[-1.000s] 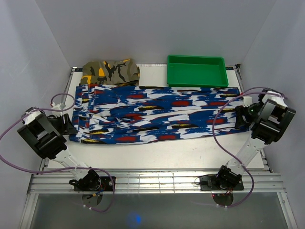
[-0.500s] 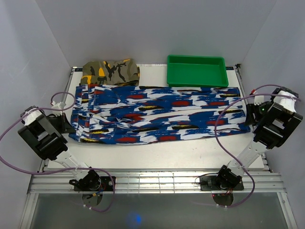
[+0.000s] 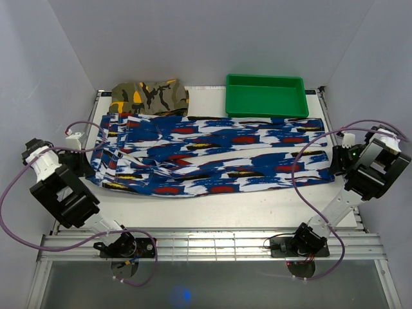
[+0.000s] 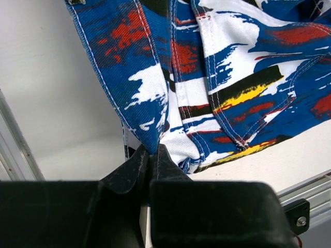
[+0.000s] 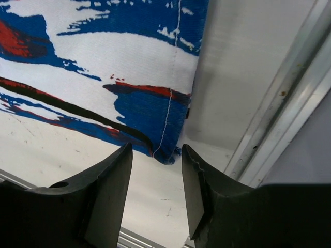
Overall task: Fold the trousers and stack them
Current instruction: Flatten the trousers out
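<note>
One pair of trousers, one camouflage garment, one tray.

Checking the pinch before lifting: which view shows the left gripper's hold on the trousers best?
Left wrist: the left gripper is shut on the trousers edge. Top external shows the contact too small to judge; right wrist shows only the far hem.

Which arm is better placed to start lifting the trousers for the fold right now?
Left. The left gripper is clamped on the waist end of the trousers; the right gripper is open, only straddling the hem corner.
</note>
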You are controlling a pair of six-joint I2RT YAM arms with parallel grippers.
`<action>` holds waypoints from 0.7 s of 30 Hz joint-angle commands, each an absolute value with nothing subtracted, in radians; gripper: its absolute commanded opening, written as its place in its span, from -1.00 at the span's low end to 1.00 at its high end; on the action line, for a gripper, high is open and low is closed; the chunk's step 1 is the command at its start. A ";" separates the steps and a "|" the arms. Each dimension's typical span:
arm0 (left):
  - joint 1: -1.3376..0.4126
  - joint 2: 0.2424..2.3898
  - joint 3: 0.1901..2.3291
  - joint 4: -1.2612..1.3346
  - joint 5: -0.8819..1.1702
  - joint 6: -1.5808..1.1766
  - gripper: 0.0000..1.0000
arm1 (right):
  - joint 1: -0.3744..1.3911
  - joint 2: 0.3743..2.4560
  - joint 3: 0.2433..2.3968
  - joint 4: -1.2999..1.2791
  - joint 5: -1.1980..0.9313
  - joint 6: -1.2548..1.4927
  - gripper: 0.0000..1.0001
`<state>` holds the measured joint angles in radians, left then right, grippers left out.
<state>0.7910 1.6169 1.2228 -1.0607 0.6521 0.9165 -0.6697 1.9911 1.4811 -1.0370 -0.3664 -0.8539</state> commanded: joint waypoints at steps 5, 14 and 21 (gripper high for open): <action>0.801 1.631 1.204 -1.042 0.640 0.905 -0.42 | -0.712 1.999 1.399 -1.002 -0.328 -0.861 0.18; 0.808 1.663 1.170 -1.075 0.627 0.896 -0.73 | -0.718 1.950 1.351 -1.006 -0.336 -0.888 -0.85; 0.860 1.686 1.253 -1.104 0.640 0.894 -1.00 | -0.772 1.881 1.460 -1.117 -0.360 -0.946 -0.85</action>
